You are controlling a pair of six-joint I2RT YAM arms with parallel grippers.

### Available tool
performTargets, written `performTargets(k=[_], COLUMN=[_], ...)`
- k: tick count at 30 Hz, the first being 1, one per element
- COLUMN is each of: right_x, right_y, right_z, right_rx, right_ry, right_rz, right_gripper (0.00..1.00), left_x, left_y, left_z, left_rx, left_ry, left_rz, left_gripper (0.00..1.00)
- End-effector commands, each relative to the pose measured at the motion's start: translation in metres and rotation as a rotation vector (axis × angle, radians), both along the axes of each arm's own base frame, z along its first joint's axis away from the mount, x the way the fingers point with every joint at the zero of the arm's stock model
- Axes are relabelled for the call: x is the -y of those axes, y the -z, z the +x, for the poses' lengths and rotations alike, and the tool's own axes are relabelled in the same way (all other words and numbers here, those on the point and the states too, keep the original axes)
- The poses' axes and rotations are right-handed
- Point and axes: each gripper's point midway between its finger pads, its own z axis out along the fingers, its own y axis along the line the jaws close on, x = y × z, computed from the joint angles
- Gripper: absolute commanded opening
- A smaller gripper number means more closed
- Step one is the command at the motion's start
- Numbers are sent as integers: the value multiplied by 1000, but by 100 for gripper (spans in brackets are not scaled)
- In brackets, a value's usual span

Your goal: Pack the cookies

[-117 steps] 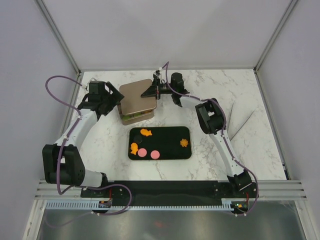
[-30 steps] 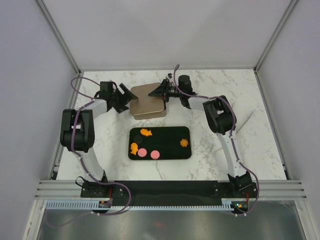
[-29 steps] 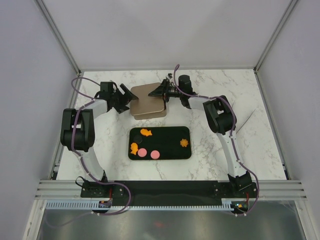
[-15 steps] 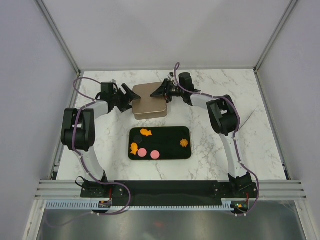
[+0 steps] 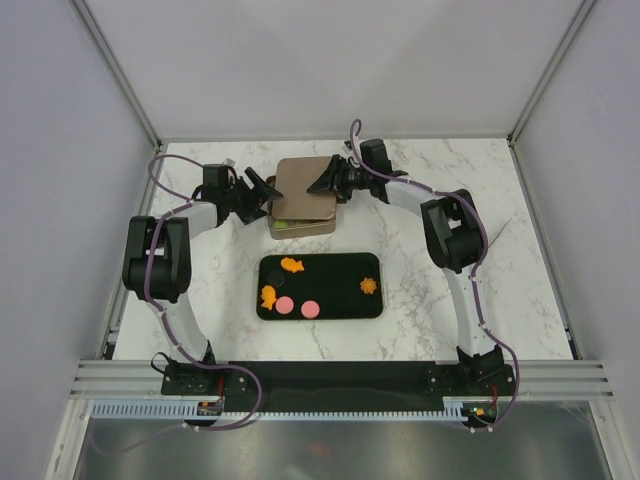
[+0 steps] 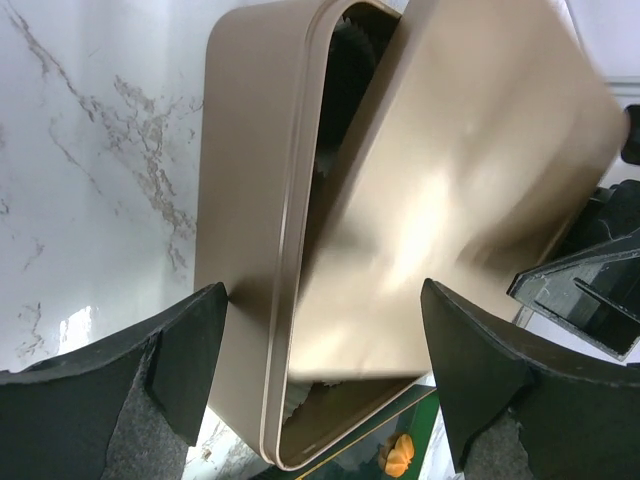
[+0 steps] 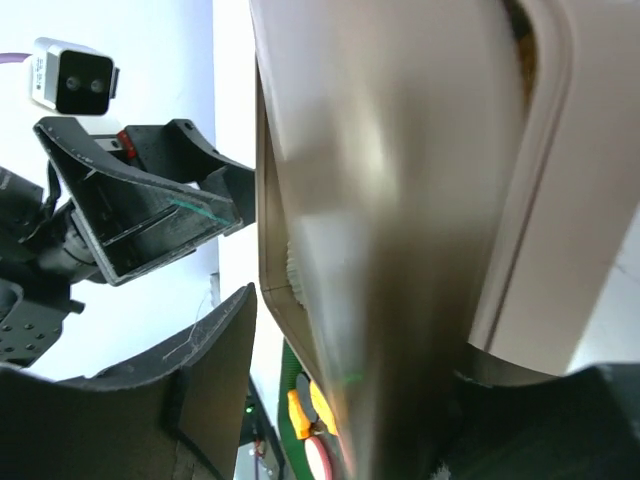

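A gold tin (image 5: 300, 226) stands at the back of the table, its lid (image 5: 305, 185) lying askew over it. In the left wrist view the lid (image 6: 450, 160) covers most of the box (image 6: 250, 200), and a gap shows frilled paper cups inside. My left gripper (image 5: 265, 195) (image 6: 322, 295) is open, its jaws wide round the tin's left end. My right gripper (image 5: 335, 185) (image 7: 360, 340) is open, and the blurred lid (image 7: 400, 200) stands loose between its fingers. Cookies lie on a black tray (image 5: 340, 268): an orange fish (image 5: 291, 265), pink discs (image 5: 285, 305) and an orange flower (image 5: 368, 286).
Marble tabletop (image 5: 520, 240) with grey walls on three sides. The tray sits just in front of the tin, a strip of bare marble between them. Both arms reach in from the sides and meet at the tin.
The tin has slid a little right and back. The lid has come up from sitting shut to lie askew on the box. My right jaws have widened off the lid.
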Motion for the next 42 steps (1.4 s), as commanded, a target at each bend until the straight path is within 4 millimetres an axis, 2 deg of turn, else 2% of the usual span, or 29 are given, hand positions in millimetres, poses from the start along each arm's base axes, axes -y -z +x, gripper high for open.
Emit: performTargets(k=[1, 12, 21, 24, 26, 30, 32, 33, 34, 38, 42], right_x=[6, 25, 42, 41, 39, 32, 29, 28, 27, 23, 14], right_y=[-35, -22, -30, -35, -42, -57, -60, -68, -67, -85, -91], right_z=[10, 8, 6, 3, -1, -4, -5, -5, -5, -6, -9], right_rx=[118, 111, 113, 96, 94, 73, 60, 60, 54, 71, 59], right_ry=[12, 18, 10, 2, -17, -26, -31, -31, -33, -50, -74], right_rz=[-35, -125, -87, -5, 46, 179, 226, 267, 283, 387, 432], right_gripper=[58, 62, 64, 58, 43, 23, 19, 16, 16, 15, 15], left_x=[7, 8, 9, 8, 9, 11, 11, 11, 12, 12, 12], left_y=[-4, 0, 1, 0, 1, -6, -9, -11, -14, -23, -31], left_z=[3, 1, 1, 2, 1, 3, 4, 4, 5, 6, 7], left_rx=[29, 16, 13, 15, 13, 31, 42, 49, 57, 81, 101], left_ry=[23, 27, 29, 30, 35, 48, 54, 57, 62, 71, 70], left_rz=[-16, -16, -16, -16, -19, -24, -25, -22, -25, -25, -31], left_gripper=[86, 86, 86, 86, 86, 87, 88, 89, 89, 90, 91])
